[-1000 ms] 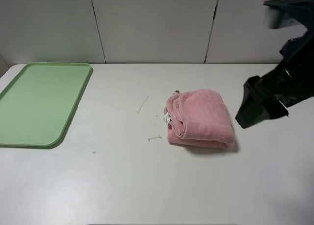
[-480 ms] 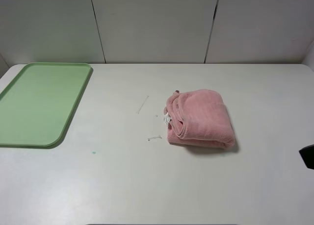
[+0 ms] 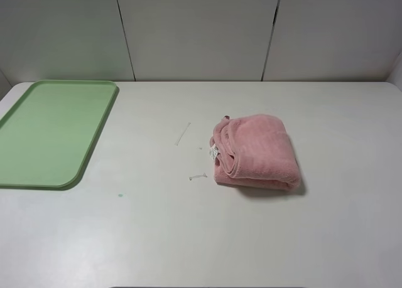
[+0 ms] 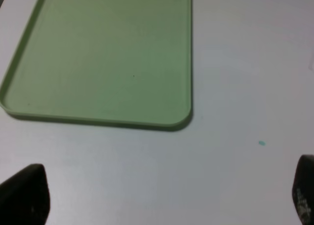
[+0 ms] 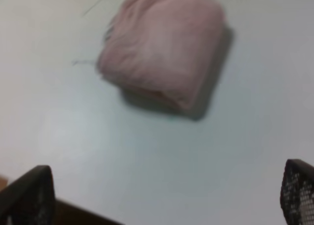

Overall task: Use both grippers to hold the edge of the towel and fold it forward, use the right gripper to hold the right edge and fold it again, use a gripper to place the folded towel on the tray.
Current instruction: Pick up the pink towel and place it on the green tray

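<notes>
Towel, tray on white table

A plain pink towel with a small white tag lies on a plain white table. The tray is pale green and unpatterned. A tiny teal speck marks the table. The wall panels are pale grey with dark seams. The left gripper and right gripper are black.

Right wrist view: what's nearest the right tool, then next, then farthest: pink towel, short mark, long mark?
1. Folded fluffy pink towel, straight ahead.
2. Short pale mark, beside the towel.
3. Long thin pale mark, beyond both.
</notes>
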`<state>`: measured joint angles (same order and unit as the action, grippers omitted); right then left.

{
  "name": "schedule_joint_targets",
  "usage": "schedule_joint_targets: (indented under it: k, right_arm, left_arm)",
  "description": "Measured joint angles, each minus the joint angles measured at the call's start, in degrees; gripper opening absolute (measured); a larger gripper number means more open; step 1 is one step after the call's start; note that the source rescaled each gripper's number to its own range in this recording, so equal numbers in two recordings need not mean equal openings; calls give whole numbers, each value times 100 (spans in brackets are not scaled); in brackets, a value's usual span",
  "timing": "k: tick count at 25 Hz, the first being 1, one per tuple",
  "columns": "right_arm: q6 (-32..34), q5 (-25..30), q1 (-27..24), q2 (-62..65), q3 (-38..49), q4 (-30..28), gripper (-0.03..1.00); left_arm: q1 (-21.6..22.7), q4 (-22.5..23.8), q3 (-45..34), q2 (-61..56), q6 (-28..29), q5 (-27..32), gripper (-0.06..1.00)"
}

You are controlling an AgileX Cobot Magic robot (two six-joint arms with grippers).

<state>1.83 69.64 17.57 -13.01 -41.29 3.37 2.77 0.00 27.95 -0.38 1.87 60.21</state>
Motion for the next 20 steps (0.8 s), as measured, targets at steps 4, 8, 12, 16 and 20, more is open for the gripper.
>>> schedule_joint_targets:
  k: [4,8,12,16,20]
  right_arm:
    - [-62,-189,-693,777,505,0,100]
    - [-241,-330,-1143,1311,1020,0,100]
    - [-358,-673,-1272,1339,1111,-5,100]
    - [-378,-957,-1286,1341,1251,-10,100]
    - [-378,-1049,-1375,1341,1292,-17,100]
  left_arm:
    - [0,0,0,0,0,0,100]
    - [0,0,0,0,0,0,100]
    - [0,0,0,0,0,0,100]
    - [0,0,0,0,0,0,100]
    - [0,0,0,0,0,0,100]
